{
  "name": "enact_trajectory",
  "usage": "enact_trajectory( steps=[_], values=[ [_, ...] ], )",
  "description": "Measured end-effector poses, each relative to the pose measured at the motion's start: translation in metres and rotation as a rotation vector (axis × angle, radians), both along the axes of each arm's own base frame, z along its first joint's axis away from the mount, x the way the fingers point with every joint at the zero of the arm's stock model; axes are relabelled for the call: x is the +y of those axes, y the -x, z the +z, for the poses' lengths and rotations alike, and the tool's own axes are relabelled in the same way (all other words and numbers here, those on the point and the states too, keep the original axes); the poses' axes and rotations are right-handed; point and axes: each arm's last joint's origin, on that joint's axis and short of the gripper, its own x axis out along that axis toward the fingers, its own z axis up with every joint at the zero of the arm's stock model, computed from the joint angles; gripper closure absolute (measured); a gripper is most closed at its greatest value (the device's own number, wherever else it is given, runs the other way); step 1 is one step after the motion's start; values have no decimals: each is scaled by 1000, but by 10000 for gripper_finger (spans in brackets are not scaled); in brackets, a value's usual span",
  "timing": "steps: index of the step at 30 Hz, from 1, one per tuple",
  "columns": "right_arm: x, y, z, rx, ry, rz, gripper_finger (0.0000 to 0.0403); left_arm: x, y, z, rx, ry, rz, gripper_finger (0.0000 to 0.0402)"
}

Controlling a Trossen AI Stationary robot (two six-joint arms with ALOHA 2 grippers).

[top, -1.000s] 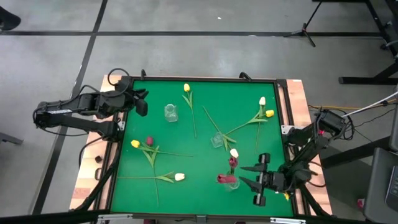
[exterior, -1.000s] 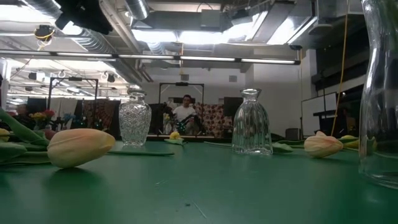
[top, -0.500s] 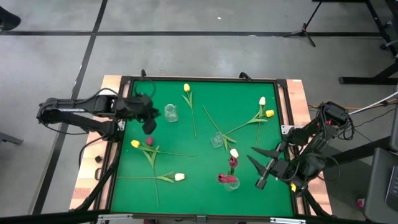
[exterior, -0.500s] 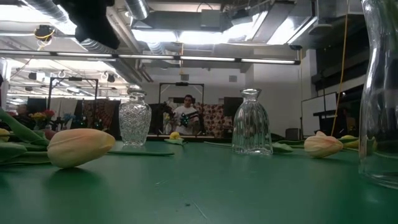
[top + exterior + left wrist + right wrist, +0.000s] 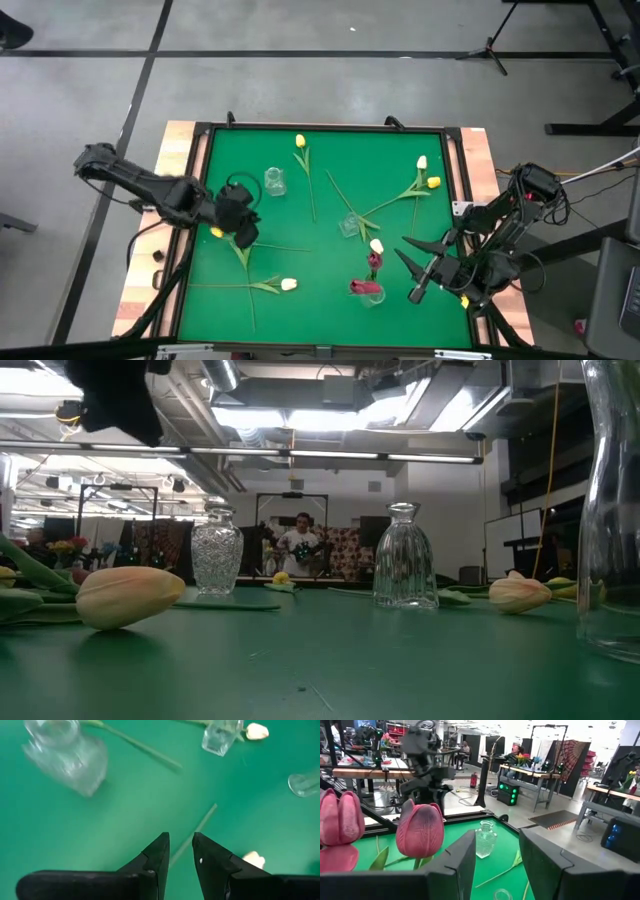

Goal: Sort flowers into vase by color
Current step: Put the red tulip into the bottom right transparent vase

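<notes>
From above, the left tool point(image 5: 240, 215) hangs over the near-left part of the green counter point(image 5: 320, 290), its fingers lost against the dark arm. A yellow tulip point(image 5: 217, 231) peeks out just beside it; the red one there is covered by the tool. A small glass vase point(image 5: 274, 181) stands just beyond it, toward the far edge. The right tool point(image 5: 410, 270) sits at the counter's right edge, fingers spread with nothing between them, pointing past the vase with red tulips point(image 5: 371, 288) just beside its tips. A cream tulip point(image 5: 288, 285) lies nearer the front edge.

At counter level, a cream tulip head point(image 5: 128, 596) looms close, with a cut-glass vase point(image 5: 217, 552) and a ribbed vase point(image 5: 405, 557) behind. A third vase point(image 5: 611, 510) is cut off at the right edge. A dark blur overhead is the left arm point(image 5: 118, 395).

Left wrist camera: the tool's fingers point(image 5: 158, 852) stand slightly apart, empty, over a bare green stem point(image 5: 200, 826). The vases beyond are smeared.

Right wrist camera: the fingers point(image 5: 462, 857) are parted, gripping nothing. Two red tulip heads point(image 5: 420, 829) stand just ahead, one cut off at the edge, and a vase point(image 5: 485, 839) farther on.
</notes>
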Motion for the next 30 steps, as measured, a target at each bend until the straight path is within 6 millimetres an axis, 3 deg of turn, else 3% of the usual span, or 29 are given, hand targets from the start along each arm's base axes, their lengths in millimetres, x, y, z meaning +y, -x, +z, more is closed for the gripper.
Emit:
enact_trajectory(
  steps=[4,11,19,30],
  values=[
    [1,-1,-1,5,8,0,251,-20,-4,-14,40,39,66,318],
    [3,-2,-3,17,26,0,251,-33,-10,-46,208,128,325,318],
    [3,-2,-4,20,30,0,251,-64,-9,-69,317,280,464,318],
    [3,-2,-4,19,29,0,251,-102,0,-108,297,177,604,318]
  ],
)
